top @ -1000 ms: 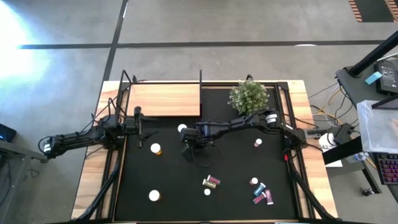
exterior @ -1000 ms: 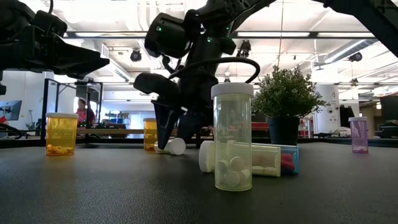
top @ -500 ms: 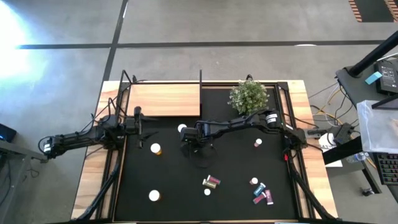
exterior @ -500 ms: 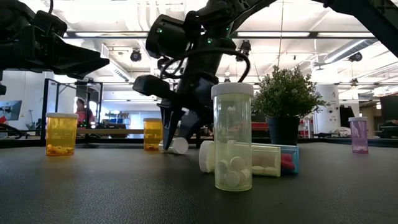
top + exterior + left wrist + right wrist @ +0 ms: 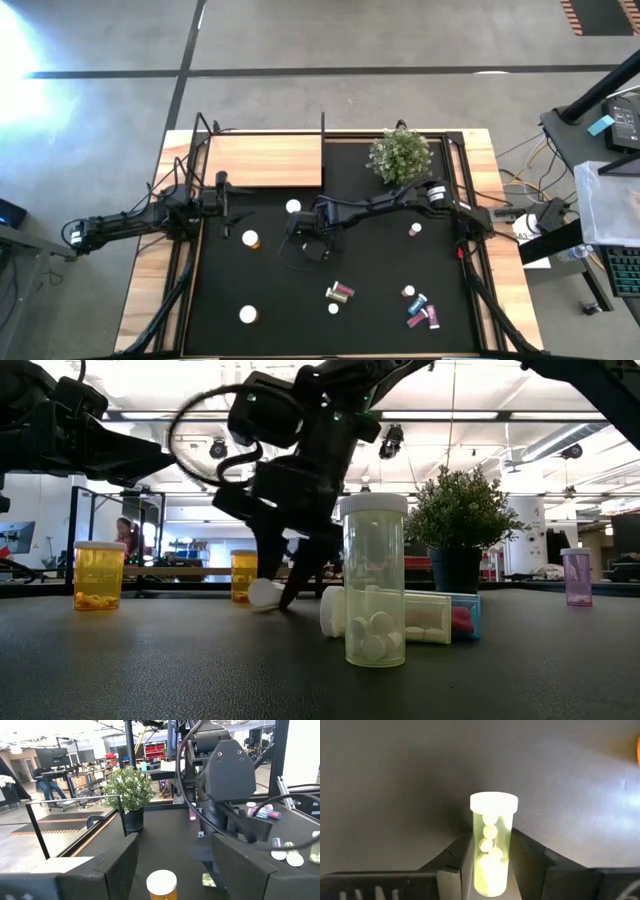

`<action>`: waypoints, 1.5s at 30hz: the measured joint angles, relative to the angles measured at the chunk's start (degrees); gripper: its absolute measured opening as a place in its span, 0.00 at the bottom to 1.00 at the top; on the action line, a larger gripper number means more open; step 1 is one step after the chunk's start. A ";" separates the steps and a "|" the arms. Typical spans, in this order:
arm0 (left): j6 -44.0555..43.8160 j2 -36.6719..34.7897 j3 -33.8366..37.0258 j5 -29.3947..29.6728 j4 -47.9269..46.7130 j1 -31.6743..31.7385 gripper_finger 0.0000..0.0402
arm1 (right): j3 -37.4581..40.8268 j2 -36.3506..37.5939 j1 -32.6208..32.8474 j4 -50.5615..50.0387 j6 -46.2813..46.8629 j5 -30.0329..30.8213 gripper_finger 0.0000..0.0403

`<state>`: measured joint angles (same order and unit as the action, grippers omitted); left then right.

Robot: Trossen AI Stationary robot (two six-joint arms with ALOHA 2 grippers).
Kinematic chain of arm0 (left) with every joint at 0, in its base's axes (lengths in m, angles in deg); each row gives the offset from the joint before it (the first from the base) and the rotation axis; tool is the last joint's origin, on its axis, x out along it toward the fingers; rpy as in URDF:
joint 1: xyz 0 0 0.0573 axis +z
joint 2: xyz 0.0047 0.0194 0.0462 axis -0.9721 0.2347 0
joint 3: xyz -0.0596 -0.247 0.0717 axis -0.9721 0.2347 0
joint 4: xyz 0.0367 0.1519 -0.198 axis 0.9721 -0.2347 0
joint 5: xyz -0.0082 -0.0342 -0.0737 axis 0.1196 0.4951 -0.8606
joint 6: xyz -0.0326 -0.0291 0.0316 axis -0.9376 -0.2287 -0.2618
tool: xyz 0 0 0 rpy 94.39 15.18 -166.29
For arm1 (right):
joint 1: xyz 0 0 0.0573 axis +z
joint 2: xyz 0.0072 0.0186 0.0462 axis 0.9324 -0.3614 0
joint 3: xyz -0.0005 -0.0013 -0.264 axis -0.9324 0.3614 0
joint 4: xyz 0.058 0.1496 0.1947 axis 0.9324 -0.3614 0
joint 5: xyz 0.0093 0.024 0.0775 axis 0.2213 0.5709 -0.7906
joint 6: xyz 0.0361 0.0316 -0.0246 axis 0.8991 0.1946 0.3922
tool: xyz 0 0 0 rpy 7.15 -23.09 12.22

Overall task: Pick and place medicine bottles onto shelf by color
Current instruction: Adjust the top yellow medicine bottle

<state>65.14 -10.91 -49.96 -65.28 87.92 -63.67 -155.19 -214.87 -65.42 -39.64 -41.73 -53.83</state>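
Since a second ago your right tool (image 5: 302, 228) has dropped lower and pinched onto the yellowish bottle (image 5: 492, 850), which it only straddled before; nothing else on the black mat (image 5: 380, 280) has shifted.

Take the plant (image 5: 399, 155) as your landmark and read left to right. Far left of the plant, your left tool (image 5: 226, 193) waits with its fingers spread, holding nothing, just beside the front edge of the shelf (image 5: 263, 160). An orange bottle (image 5: 250, 239) stands near it, and a second white-capped bottle (image 5: 247, 314) stands well forward of that. Closer to the plant, still on its left, your right tool grips the yellowish bottle lying on its side on the mat: the body sits between the two fingers and the white cap pokes out past the fingertips. From the low view the cap (image 5: 263, 593) looks to be touching or only just off the mat.

Forward of the plant lies a loose cluster (image 5: 340, 292), and to its right another (image 5: 420, 308) of pink and teal ones, with a single pink bottle (image 5: 415, 230) apart.

By my reading you are at the very start: the shelf carries no bottle, so every bottle remains to be placed, this one first.
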 joint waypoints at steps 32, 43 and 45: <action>0.01 -0.01 -0.01 -0.02 0.00 0.02 0.59 | -1.20 -0.13 0.62 15.27 41.45 0.86 0.26; 0.00 0.00 -0.01 0.00 0.00 0.02 0.59 | -1.22 -0.13 0.59 14.75 52.85 2.74 0.26; 0.00 -0.01 -0.01 -0.02 0.00 0.02 0.59 | -1.22 -0.13 0.57 14.98 55.07 3.74 0.26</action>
<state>65.14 -10.91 -49.97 -65.30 87.92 -63.65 -156.41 -215.00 -64.85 -24.65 13.35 -50.09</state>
